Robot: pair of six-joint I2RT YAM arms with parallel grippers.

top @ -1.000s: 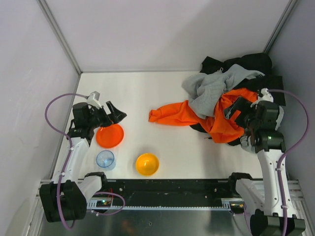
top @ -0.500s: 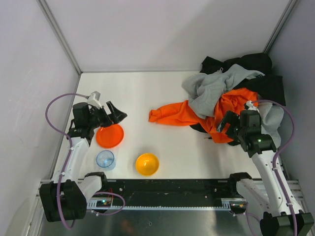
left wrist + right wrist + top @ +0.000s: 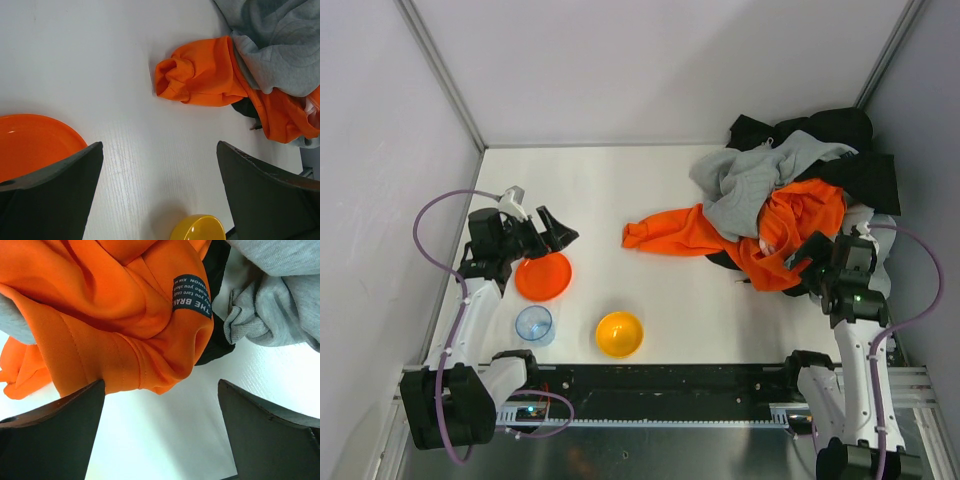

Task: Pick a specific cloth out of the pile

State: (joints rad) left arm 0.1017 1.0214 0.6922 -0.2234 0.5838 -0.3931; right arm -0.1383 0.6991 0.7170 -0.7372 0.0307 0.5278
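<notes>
Bench (image 3: pixel 620 190): white, walled on three sides, with the arm bases at the near edge.
Pile (image 3: pixel 790 190): heaped in the far right corner, spilling toward the middle of the bench.
Orange garment (image 3: pixel 760 235) (image 3: pixel 210 80) (image 3: pixel 100 305): draped down the pile's near side, one sleeve stretched left onto bare bench; dark sewn label (image 3: pixel 192 296) showing on a fold.
Grey garment (image 3: pixel 750 185) (image 3: pixel 280 50) (image 3: pixel 280 315): lying across the orange one, toward the far side.
Large black garment (image 3: pixel 840 140): at the back of the heap, against the far right corner.
Black cloth (image 3: pixel 723 260) (image 3: pixel 246 107) (image 3: pixel 216 337): only a dark edge peeking from under the orange garment at the pile's near left side; rest covered.
Left gripper (image 3: pixel 555 230) (image 3: pixel 160 165): fingers spread wide, holding nothing, poised at the far rim of the orange plate (image 3: pixel 543 277) (image 3: pixel 30 140) near the left edge.
Right gripper (image 3: pixel 810 255) (image 3: pixel 161 405): fingers likewise apart and bare, just beside the orange fold at the pile's near side.
Bowls: blue bowl (image 3: pixel 534 324) and yellow bowl (image 3: pixel 619 334) (image 3: pixel 200 227) along the near edge, well apart from the pile.
</notes>
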